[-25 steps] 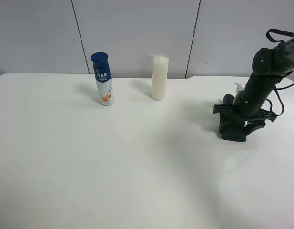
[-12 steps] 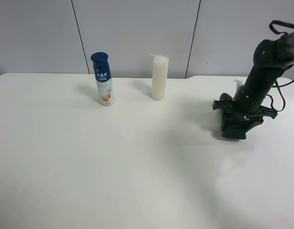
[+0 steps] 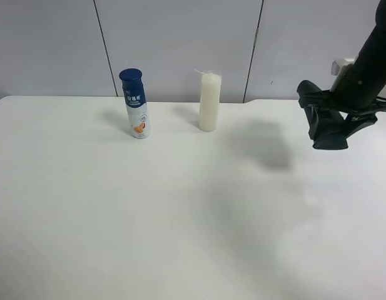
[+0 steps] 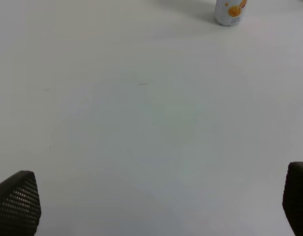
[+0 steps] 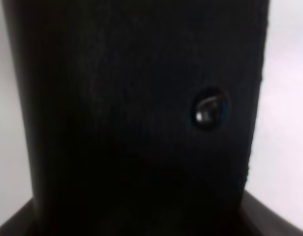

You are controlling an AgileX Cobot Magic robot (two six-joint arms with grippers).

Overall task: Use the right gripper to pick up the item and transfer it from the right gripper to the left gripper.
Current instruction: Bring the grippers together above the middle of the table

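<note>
Grey wall panels back the white tabletop (image 3: 117,219) that fills most of your high view. Far on the left a white bottle with a blue cap (image 3: 136,104) stands upright. To its right, well apart from it and close to the wall, stands a plain white candle (image 3: 209,102), also upright.

At the right edge your right hand (image 3: 338,111), a black two-finger claw on a thick black arm, is clenched on the dark green-black soft oblong pouch (image 3: 326,134). The pouch hangs below the fingers, clear of the tabletop, and a soft shadow (image 3: 275,155) lies on the white surface to its left.

A second ago that hand was down at the tabletop with the pouch on the surface, and half a second ago it was barely higher. Now hand and pouch have risen, the pouch still mostly in front of the white tabletop. Bottle and candle have not shifted.

From the right wrist, the pouch's dark fabric fills nearly the whole picture, close and blurred. You can see a small shiny round stud (image 5: 209,109) on it and pale strips at either side.

From the left wrist, your left hand (image 4: 156,206) is released. Its two black textured fingertips (image 4: 17,202) are spread wide over bare tabletop, with the bottle's base far ahead.
</note>
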